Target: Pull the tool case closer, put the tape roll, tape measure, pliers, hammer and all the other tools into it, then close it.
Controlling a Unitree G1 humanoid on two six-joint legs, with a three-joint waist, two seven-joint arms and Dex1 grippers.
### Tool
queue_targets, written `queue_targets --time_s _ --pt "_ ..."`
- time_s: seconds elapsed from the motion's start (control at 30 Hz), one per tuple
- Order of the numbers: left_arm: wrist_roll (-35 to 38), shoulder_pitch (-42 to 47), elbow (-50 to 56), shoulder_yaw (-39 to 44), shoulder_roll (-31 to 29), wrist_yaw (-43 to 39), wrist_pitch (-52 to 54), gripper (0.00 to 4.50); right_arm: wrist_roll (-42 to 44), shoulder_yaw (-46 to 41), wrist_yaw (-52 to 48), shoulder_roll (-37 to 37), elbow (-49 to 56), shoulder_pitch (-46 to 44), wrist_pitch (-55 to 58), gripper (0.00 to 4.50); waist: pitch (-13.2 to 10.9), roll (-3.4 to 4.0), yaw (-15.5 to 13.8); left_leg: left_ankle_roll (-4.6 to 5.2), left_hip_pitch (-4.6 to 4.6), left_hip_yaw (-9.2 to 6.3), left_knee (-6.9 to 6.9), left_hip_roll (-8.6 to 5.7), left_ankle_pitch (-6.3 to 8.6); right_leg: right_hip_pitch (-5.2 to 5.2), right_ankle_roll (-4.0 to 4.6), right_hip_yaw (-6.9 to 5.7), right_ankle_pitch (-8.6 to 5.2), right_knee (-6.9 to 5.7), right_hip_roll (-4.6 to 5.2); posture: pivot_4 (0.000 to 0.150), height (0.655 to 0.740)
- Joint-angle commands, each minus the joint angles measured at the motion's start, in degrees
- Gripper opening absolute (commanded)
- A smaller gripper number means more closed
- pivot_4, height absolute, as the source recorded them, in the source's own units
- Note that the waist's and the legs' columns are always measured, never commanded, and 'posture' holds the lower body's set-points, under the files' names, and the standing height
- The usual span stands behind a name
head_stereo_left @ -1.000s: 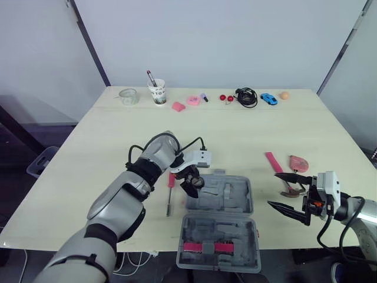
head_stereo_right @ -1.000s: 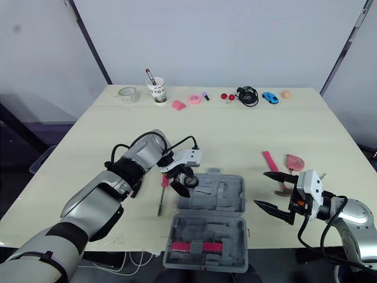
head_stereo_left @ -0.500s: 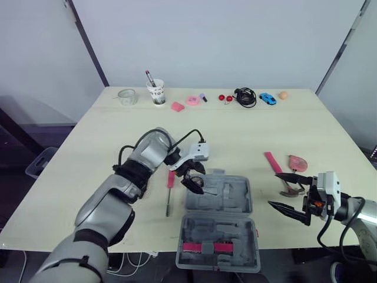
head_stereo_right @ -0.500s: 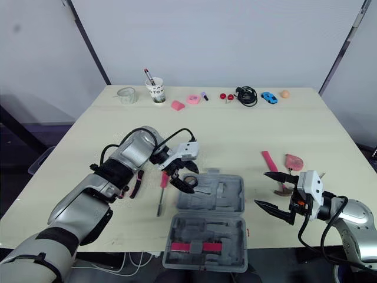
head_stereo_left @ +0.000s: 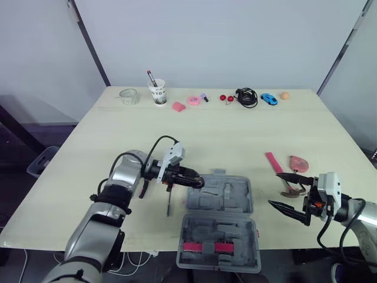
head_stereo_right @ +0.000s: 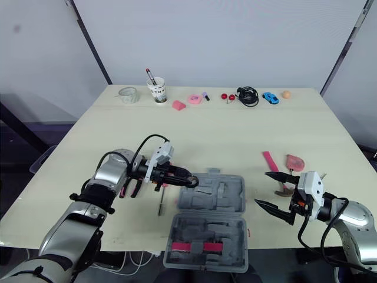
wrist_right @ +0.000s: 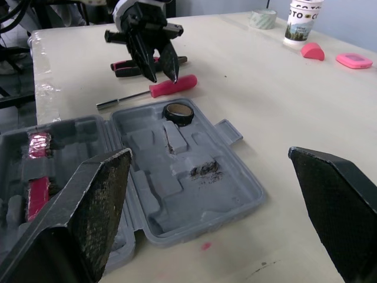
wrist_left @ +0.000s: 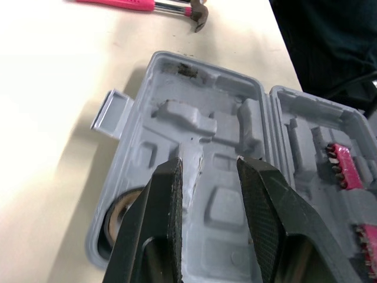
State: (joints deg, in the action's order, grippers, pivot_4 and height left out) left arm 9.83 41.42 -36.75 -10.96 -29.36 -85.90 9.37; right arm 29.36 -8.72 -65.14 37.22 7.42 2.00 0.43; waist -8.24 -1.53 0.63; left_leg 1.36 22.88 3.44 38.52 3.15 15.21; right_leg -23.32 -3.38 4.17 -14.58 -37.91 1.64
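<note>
the grey tool case (head_stereo_left: 235,196) lies open before me, a black tape roll (wrist_right: 178,113) in its corner pocket; pink screwdriver (wrist_right: 171,86) and pliers (wrist_right: 126,72) just left, hammer (head_stereo_left: 273,162) and tape measure (head_stereo_left: 298,163) well right.

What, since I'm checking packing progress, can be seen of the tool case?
The tool case is grey moulded plastic, lying open near the table's front edge. Its far half has shaped recesses and a latch tab; the tape roll sits in its left corner recess. The near half holds pink bit strips. The left gripper hangs by that corner, jaws closing.
</note>
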Motion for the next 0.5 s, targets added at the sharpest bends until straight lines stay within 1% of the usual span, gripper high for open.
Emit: queue_targets --time_s 0.03,0.07,0.1,0.13,0.5 --pt "2.2 -1.2 -2.7 3.7 1.3 1.4 -3.8 1.04 0.1 -1.3 0.7 -0.5 1.1 -0.2 -1.6 4.50 0.0 -0.01 0.0 0.00 0.01 0.00 0.00 0.00 0.00 0.00 0.00 0.00 0.00 0.00 0.00 0.150 0.7400" --pt "1.9 -1.4 -3.4 3.7 1.3 1.4 -4.7 0.83 0.1 -1.2 0.8 -0.5 1.2 -0.1 -1.7 4.50 0.0 -0.01 0.0 0.00 0.01 0.00 0.00 0.00 0.00 0.00 0.00 -0.01 0.00 0.00 0.00 0.150 0.7400" --pt "1.8 -1.4 -4.0 3.8 1.4 1.6 -5.3 0.32 0.1 -1.2 1.0 -0.6 1.2 0.0 -1.9 4.50 0.0 -0.01 0.0 0.00 0.01 0.00 0.00 0.00 0.00 0.00 0.00 -0.01 0.00 0.00 0.00 0.150 0.7400" --pt "1.8 -1.2 -4.5 3.9 1.6 1.9 -5.7 0.07 0.0 -1.2 1.1 -0.7 1.3 0.0 -2.0 4.50 0.0 -0.01 0.0 0.00 0.01 0.00 0.00 0.00 0.00 0.00 0.00 -0.01 0.00 0.00 0.00 0.150 0.7400" --pt "1.2 0.7 -9.0 4.6 2.6 1.9 -9.5 0.07 -0.8 -1.0 2.6 -1.9 1.6 0.7 -2.9 4.50 0.0 -0.01 0.0 0.00 0.01 0.00 0.00 0.00 0.00 0.00 -0.01 -0.01 0.00 0.00 -0.01 0.150 0.7400"
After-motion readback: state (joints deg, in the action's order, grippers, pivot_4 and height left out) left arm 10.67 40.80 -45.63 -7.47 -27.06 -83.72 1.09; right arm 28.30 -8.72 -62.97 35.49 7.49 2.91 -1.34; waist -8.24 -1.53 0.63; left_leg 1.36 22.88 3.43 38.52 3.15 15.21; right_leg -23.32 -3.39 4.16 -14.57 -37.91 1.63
